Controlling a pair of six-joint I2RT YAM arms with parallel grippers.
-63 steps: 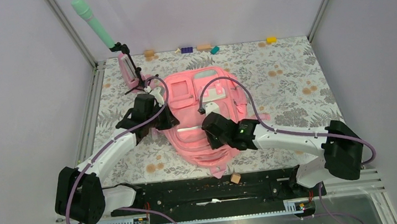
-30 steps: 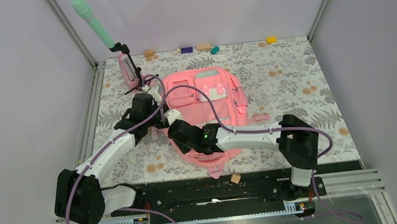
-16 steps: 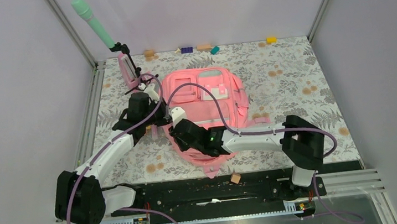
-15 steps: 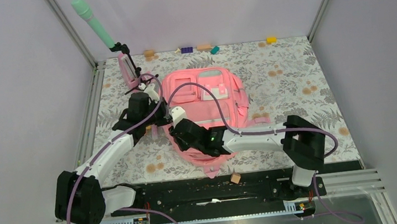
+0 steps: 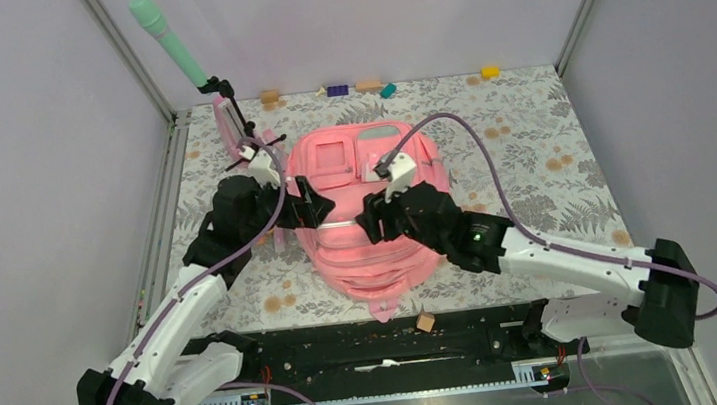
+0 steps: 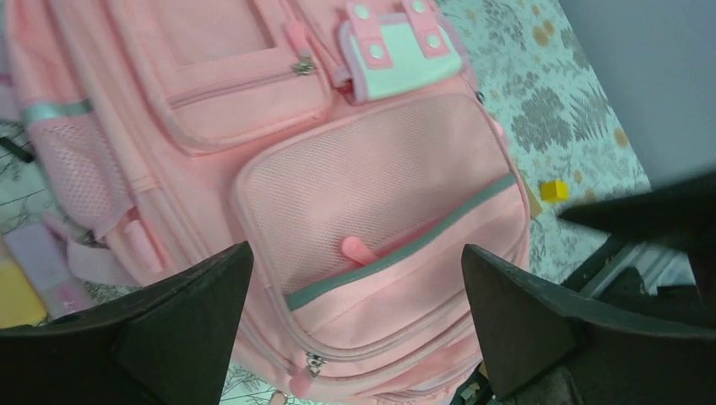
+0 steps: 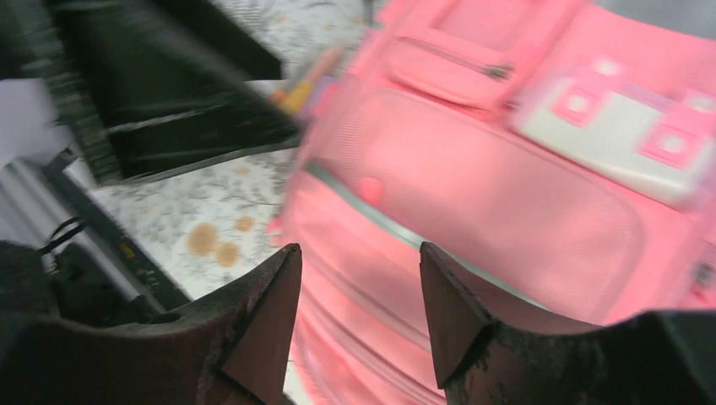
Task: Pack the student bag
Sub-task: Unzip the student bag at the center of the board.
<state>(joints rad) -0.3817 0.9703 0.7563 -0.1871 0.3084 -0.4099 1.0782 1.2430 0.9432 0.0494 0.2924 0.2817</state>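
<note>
Floral worktop (image 5: pixel 539 143) is stretching away beyond the right tool's (image 5: pixel 375 223) outer side. Both tools, clamped a second ago, are now standing open and gripping nothing, the left tool (image 5: pixel 307 206) wider. The student bag (image 5: pixel 381 258) is lying flat directly beneath and between them.

Both end effectors (image 6: pixel 355 253) (image 7: pixel 359 249) newly open

The left end effector (image 6: pixel 356 253) hangs with jaws spread wide above the pink student bag (image 6: pixel 371 169).
</note>
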